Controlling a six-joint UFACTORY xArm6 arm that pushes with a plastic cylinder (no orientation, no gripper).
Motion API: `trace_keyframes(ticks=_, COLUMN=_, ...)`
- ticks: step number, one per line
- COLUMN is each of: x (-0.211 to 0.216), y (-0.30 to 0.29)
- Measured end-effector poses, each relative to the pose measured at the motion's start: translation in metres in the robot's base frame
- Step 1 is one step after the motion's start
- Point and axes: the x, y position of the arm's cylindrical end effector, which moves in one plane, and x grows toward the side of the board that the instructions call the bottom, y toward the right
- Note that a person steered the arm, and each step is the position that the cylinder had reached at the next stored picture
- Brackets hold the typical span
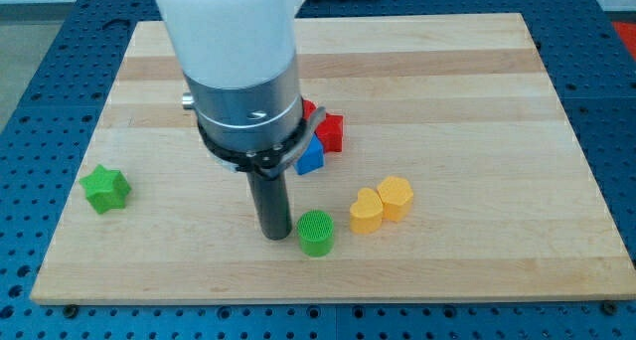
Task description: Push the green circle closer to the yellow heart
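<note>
The green circle (316,232) is a ribbed green cylinder near the view's bottom centre of the wooden board (477,101). The yellow heart (366,211) lies just to its right and a little higher, a small gap apart. My tip (274,233) is the lower end of the dark rod, standing just left of the green circle, close to or touching its left side.
A yellow hexagon block (396,197) touches the yellow heart's right side. A red block (329,131) and a blue block (310,157) sit above, partly hidden behind the arm. A green star (105,189) lies at the view's left.
</note>
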Motion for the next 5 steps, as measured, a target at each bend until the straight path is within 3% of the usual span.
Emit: trace_keyframes(ticks=5, x=0.024, y=0.034)
